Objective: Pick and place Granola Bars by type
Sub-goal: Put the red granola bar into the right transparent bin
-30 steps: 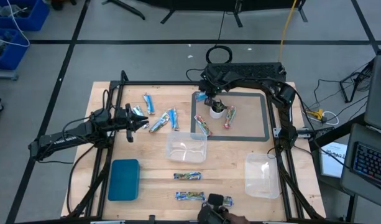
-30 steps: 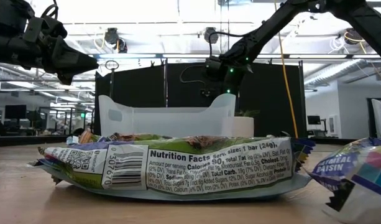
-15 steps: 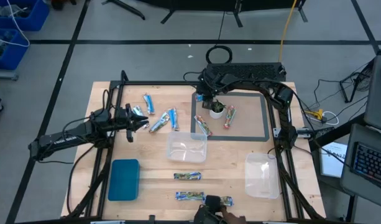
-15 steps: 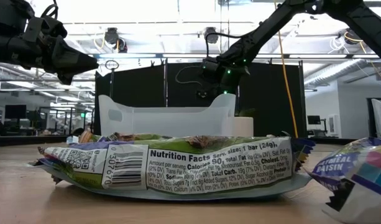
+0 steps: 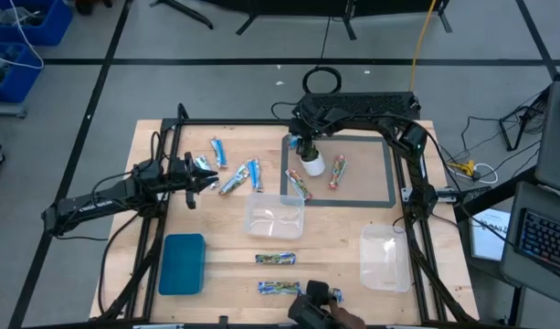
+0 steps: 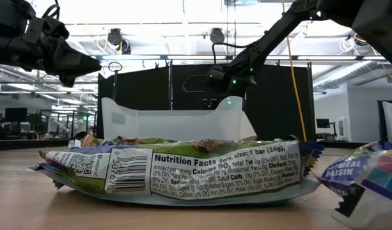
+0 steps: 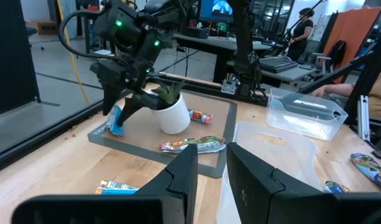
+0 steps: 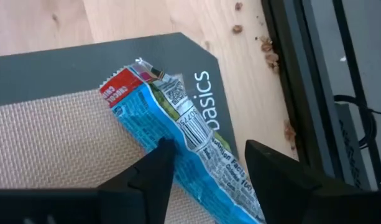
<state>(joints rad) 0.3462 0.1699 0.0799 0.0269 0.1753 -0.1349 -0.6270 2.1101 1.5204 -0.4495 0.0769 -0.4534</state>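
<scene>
Nearest the front edge, two patterned bars [image 5: 278,288] lie side by side on the wood, one a little farther in at [image 5: 276,260]. To their left sits the blue tray [image 5: 181,264], to their right a clear tub [image 5: 384,258]. A second clear tub [image 5: 274,216] stands mid-table.

Further back on the left, the left gripper [image 5: 209,179] hangs over the table, fingers [image 7: 181,176] only slightly apart with nothing visibly between them. Just right of it lies a cluster of blue bars [image 5: 253,174], with another [image 5: 218,153] a bit farther back.

On the right half is the grey-bordered mat [image 5: 387,191]. On it a patterned bar [image 5: 299,185] and a red bar [image 5: 337,171] lie near the white plant pot [image 5: 313,164].

At the mat's far left corner, the right gripper [image 5: 302,144] points down, jaws spread wide on either side of a bright blue bar [image 8: 178,140] that lies flat on the mat [image 8: 47,134], fingers [image 8: 154,171] not gripping it.
</scene>
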